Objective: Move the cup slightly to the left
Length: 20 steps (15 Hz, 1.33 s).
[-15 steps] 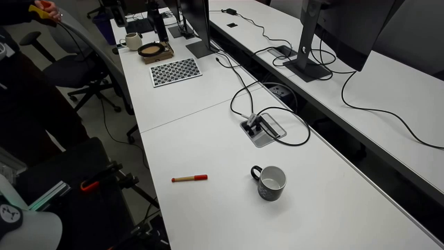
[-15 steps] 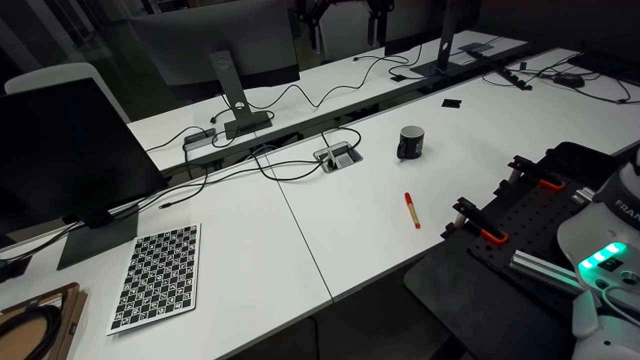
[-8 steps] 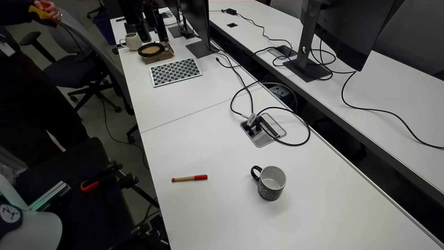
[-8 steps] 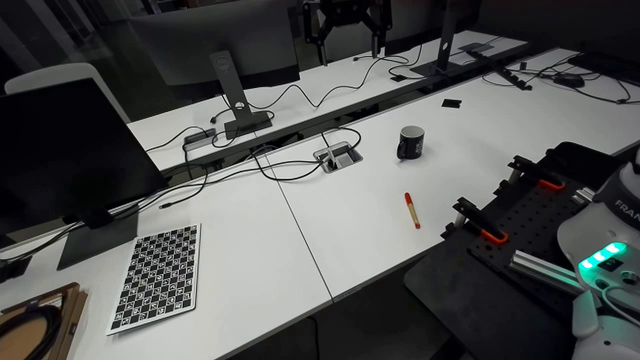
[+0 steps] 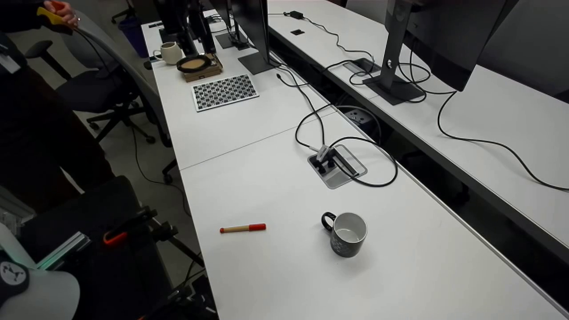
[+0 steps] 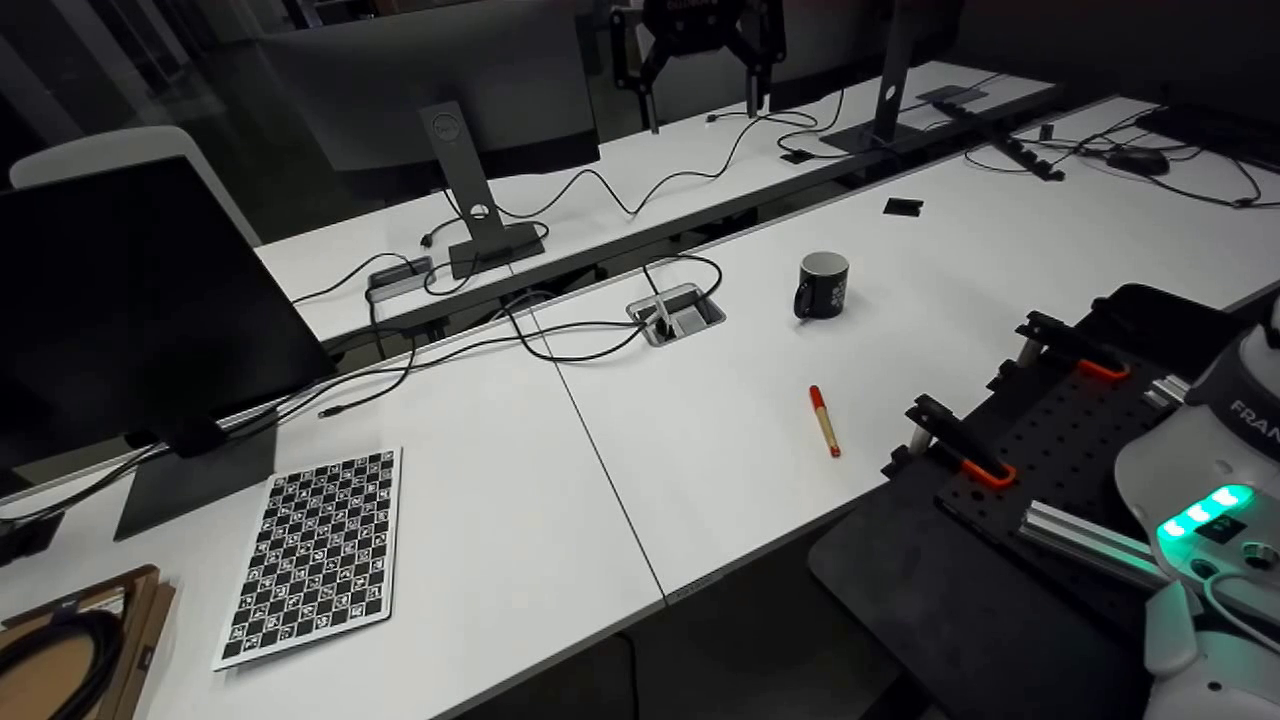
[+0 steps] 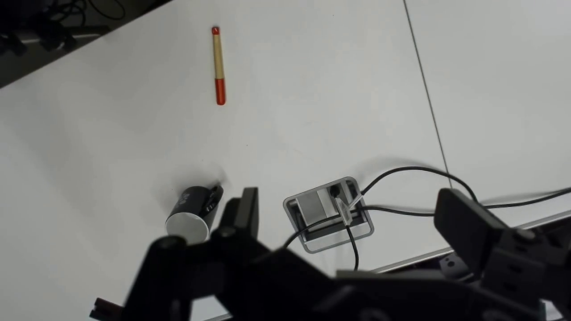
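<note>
The black, two-fingered end effector (image 6: 703, 110) hangs at the top edge in both exterior views, its jointed fingers (image 6: 649, 108) pointing down and spread well apart. In the wrist view the blunt dark fingertips (image 7: 464, 227) stand apart too, with a wide gap between them. The rounded white arm base (image 6: 1160, 460) stands at the right edge of an exterior view, green lights (image 6: 1201, 513) glowing on it.

Slim red-and-tan pen (image 7: 218, 66), lying on the white tabletop (image 7: 312, 116)! Black cables (image 7: 415, 168) loop over the rectangular grey-framed socket (image 7: 311, 207); a black-and-white checkered board (image 6: 315, 555) sits well apart.
</note>
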Motion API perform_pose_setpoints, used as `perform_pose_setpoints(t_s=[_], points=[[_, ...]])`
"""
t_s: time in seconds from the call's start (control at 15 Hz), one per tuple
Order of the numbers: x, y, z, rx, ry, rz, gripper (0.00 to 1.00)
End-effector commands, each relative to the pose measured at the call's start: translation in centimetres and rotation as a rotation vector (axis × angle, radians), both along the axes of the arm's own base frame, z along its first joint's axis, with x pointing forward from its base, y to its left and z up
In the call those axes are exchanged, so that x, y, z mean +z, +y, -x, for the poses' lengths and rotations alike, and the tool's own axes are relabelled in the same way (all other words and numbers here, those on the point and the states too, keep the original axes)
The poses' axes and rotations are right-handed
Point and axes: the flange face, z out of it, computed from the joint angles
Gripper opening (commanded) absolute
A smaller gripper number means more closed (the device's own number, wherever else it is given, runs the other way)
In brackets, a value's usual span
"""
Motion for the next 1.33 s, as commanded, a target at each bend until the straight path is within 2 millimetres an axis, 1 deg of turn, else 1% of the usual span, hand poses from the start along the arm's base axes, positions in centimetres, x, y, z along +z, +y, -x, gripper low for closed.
perform_pose_setpoints(t_s=[0.0,0.27,0.53,0.67,0.93,1.27], points=[[-1.4,-0.4,-0.8,-0.121,-0.001,-0.009,1.00],[-4.8,-0.9,-2.6,-0.343,-0.026,-0.017,1.00],[-8.9,-1.7,-4.5,-0.552,-0.061,-0.040,1.00],[-10.8,-2.6,-5.3,-0.646,-0.098,-0.025,1.00],[-14.3,-5.7,-6.5,-0.839,-0.143,0.056,1.00],[-17.7,-9.3,-7.3,-1.051,-0.148,0.147,1.00]])
